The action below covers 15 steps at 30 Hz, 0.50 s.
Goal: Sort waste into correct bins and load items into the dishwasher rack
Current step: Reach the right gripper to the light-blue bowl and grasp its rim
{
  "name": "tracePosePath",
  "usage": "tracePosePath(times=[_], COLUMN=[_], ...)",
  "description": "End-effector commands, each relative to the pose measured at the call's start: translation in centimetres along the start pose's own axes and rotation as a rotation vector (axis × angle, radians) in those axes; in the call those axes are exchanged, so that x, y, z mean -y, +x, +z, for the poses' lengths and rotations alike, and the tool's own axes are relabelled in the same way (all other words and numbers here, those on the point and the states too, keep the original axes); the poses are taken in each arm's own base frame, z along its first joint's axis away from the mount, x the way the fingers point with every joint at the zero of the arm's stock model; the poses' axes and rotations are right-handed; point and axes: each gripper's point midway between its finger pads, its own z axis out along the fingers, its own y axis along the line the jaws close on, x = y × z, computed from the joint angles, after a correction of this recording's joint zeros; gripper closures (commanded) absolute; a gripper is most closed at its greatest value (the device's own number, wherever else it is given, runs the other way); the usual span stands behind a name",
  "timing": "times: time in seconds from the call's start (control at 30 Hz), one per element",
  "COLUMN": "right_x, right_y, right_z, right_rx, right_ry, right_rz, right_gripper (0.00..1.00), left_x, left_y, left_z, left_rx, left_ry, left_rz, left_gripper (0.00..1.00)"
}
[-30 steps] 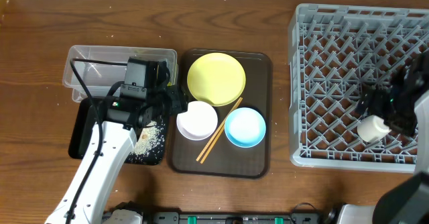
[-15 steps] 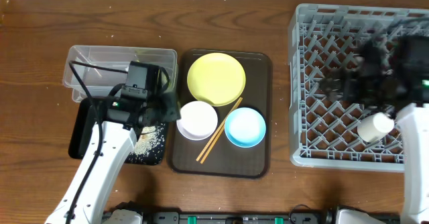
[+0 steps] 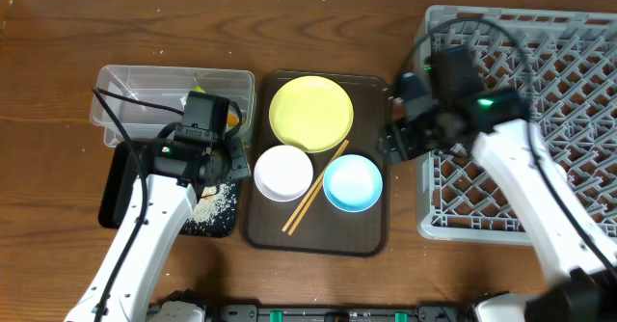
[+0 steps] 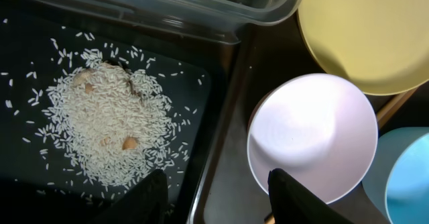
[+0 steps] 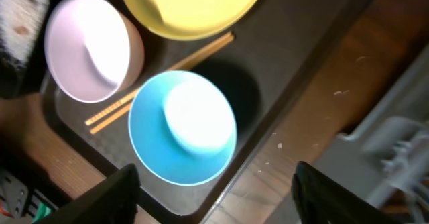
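Note:
My left gripper (image 3: 234,160) is open and empty. In the left wrist view (image 4: 218,192) it hangs over the brown tray's left rim, between the rice crumbs (image 4: 107,133) on the black tray (image 3: 120,195) and the white bowl (image 4: 312,140). My right gripper (image 3: 393,141) is open and empty above the brown tray's right edge, just past the light blue bowl (image 5: 181,127); it also shows in the right wrist view (image 5: 218,192). The yellow plate (image 3: 310,113), white bowl (image 3: 282,173), blue bowl (image 3: 353,182) and chopsticks (image 3: 313,189) lie on the brown tray. The wrapper (image 3: 229,120) lies in the clear tub (image 3: 125,95). The cup and the white scrap are hidden.
The brown serving tray (image 3: 371,237) sits mid-table. The grey dishwasher rack (image 3: 569,81) fills the right side, partly covered by my right arm. The tub sits behind the black tray at the left. Bare wood lies at the back and front left.
My right gripper let go of the pale cup in the rack and swung left to the brown tray's right edge. My left gripper drew back slightly to the left.

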Motion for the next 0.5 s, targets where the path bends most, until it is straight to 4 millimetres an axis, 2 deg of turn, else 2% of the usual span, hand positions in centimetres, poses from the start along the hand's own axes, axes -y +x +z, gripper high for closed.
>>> tracePosePath(times=[0.0, 0.07, 0.37, 0.47], right_x=[-0.3, -0.1, 2.2, 2.6], right_y=[0.9, 1.3, 4.1, 5.0], right_z=[3.2, 4.9, 10.9, 12.3], right_rx=[-0.090, -0.134, -0.321, -0.367], right_ry=[0.028, 0.049, 0.133, 0.132], right_rz=[0.023, 0.043, 0.120, 0.132], right_gripper=[0.37, 0.41, 0.45, 0.53], left_x=[-0.3, -0.3, -0.3, -0.3], left_y=[-0.5, -0.5, -0.5, -0.5], left_z=[-0.4, -0.4, -0.4, -0.4], left_rx=[0.021, 0.021, 0.021, 0.021], left_ry=[-0.018, -0.018, -0.018, -0.018], left_rz=[-0.012, -0.012, -0.012, -0.012], left_gripper=[0.48, 0.48, 0.48, 0.48])
